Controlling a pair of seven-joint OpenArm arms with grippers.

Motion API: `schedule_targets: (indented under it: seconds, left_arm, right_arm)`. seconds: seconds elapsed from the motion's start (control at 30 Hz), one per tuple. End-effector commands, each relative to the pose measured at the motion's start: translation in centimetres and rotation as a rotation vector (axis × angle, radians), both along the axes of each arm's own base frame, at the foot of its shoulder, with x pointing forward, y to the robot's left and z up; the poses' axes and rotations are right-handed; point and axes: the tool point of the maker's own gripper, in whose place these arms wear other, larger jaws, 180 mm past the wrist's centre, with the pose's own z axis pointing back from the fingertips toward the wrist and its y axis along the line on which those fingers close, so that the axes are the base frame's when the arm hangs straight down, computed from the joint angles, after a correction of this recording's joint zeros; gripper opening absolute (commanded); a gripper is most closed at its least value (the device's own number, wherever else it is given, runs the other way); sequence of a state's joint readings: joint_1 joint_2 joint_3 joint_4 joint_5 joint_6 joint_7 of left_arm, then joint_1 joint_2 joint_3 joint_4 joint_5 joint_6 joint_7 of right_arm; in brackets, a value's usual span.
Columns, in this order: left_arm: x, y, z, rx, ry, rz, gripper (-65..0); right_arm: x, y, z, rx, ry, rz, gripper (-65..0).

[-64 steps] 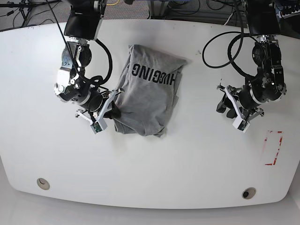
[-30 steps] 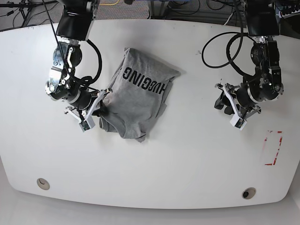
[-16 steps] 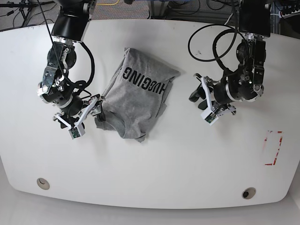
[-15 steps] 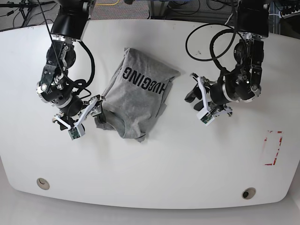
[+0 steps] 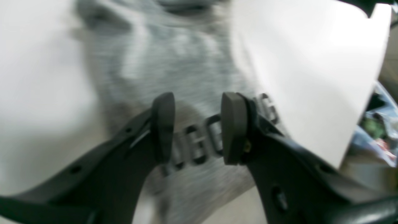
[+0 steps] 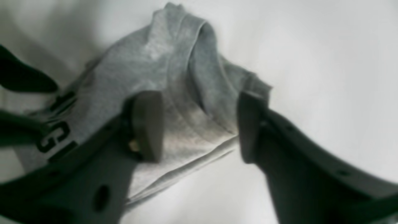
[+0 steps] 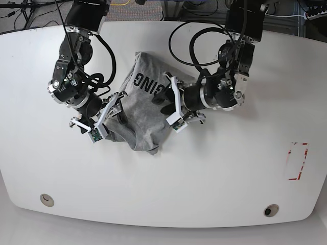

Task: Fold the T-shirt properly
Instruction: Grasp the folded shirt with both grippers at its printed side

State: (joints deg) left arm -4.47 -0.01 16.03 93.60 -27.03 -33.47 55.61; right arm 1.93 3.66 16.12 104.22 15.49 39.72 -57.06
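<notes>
light: bright, even | wrist views: blurred, perhaps motion | base: sharp

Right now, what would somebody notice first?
A crumpled grey shirt with black letters lies mid-table. Two black grippers close in on it with jaws open: the right at its near-left corner, the left over the lettering.
</notes>
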Motion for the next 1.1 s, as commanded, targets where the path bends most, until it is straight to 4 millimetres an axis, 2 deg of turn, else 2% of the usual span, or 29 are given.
schedule_targets:
  seconds: [0.0, 0.17, 0.3, 0.37, 0.53, 0.63, 0.83, 1.07]
  left_arm:
    - [0.2, -1.1, -0.4, -0.055, 0.023, 0.005, -42.5]
    - [-0.3, -0.9, -2.4, -0.069, 0.073, 0.025, -42.5]
    - [-1.9, 0.3, -4.1, -0.042, 0.115, 0.031, -42.5]
    - [-2.7, 0.6, -4.8, -0.034, 0.134, 0.032, -42.5]
    - [-4.5, 1.4, -6.3, -0.012, 0.177, 0.033, -42.5]
    - [-5.1, 1.6, -6.6, -0.009, 0.188, 0.032, -42.5]
    - [-5.5, 1.1, -5.4, -0.026, 0.160, 0.025, -42.5]
    - [-4.8, 0.7, -2.7, -0.053, 0.077, 0.015, -42.5]
  right_arm:
    - [0.3, -0.3, -0.6, 0.009, 0.012, 0.001, -42.6]
    - [0.5, 0.9, -2.9, 0.051, 0.062, 0.030, -55.2]
    - [0.3, 1.3, -5.2, 0.099, 0.103, 0.024, -55.0]
    - [0.4, 0.8, -6.4, 0.118, 0.120, 0.013, -54.2]
    - [1.0, 0.2, -8.2, 0.152, 0.150, -0.010, -54.1]
    - [1.5, -0.5, -8.3, 0.147, 0.152, -0.017, -54.1]
    - [2.4, -0.8, -7.4, 0.137, 0.131, -0.013, -54.1]
    - [3.0, -0.9, -4.6, 0.078, 0.074, 0.011, -54.1]
